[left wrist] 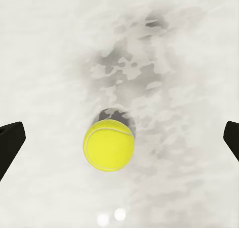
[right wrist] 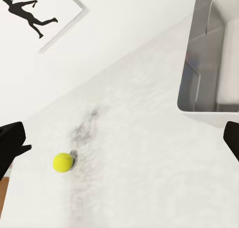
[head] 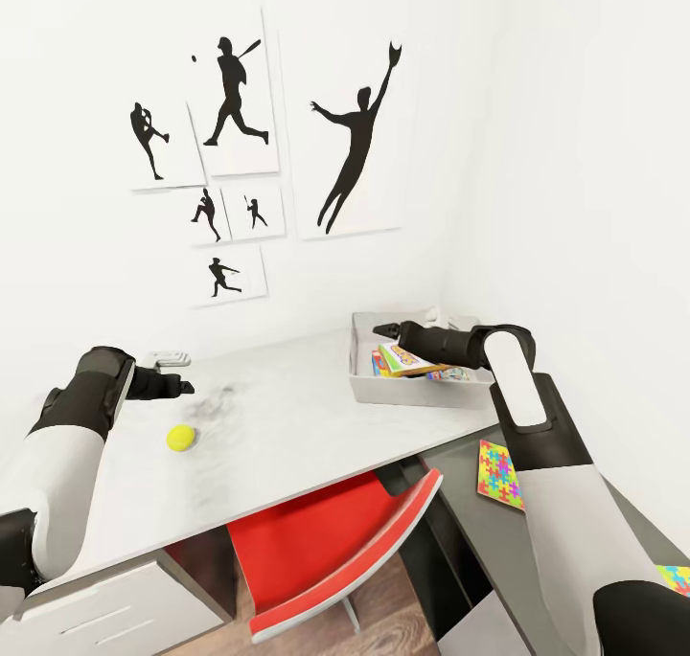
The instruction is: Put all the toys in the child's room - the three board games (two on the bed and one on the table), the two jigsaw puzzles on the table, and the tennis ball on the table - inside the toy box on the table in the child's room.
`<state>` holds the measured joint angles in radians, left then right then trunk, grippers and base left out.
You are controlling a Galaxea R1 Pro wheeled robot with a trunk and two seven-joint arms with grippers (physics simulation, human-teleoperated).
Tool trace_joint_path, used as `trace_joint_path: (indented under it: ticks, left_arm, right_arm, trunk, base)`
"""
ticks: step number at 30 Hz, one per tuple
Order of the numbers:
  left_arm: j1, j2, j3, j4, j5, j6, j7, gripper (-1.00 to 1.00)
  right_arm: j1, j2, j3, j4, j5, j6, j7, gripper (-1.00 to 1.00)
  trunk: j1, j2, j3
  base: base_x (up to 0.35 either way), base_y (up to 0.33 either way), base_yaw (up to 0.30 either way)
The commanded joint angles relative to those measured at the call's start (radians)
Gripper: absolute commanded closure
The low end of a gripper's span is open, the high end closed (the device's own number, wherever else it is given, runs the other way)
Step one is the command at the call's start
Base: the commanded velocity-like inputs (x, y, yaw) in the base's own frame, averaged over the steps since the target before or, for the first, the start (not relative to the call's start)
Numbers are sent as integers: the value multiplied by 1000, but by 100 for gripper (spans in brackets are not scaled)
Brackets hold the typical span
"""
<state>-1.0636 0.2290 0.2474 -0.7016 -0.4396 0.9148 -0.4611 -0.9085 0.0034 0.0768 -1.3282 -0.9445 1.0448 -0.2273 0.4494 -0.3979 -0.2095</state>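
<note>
The tennis ball (head: 180, 437) lies on the light grey table (head: 287, 417), just in front of and below my left gripper (head: 184, 386). In the left wrist view the tennis ball (left wrist: 108, 144) sits between the wide-apart black fingertips (left wrist: 10, 143); that gripper is open. The toy box (head: 369, 388) stands at the table's far right with a green, white and yellow board game (head: 407, 359) lying tilted inside. My right gripper (head: 380, 329) hovers open over the box's left rim, holding nothing. Two jigsaw puzzles lie on the dark top, one (head: 500, 474) beside my right forearm, one (head: 674, 576) at the picture's edge.
A red chair (head: 335, 541) is tucked under the table's front edge, beside white drawers (head: 96, 608). Walls close the back and the right side.
</note>
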Motion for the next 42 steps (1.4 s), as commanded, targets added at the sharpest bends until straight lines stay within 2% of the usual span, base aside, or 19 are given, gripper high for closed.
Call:
trace_joint_path:
  ticks: [1,42]
  left_arm:
    - [-1,0,3,-1,-10,2,-10,-100]
    - [-1,0,3,4,-11,-2,-10,-100]
  right_arm:
    - [-1,0,0,-1,-10,2,-10,-100]
    - [0,-5,0,5,-11,2,-10,-100]
  trunk:
    - [1,-2,-2]
    - [1,-2,-2]
  base:
    - [0,0,0]
    - [0,0,0]
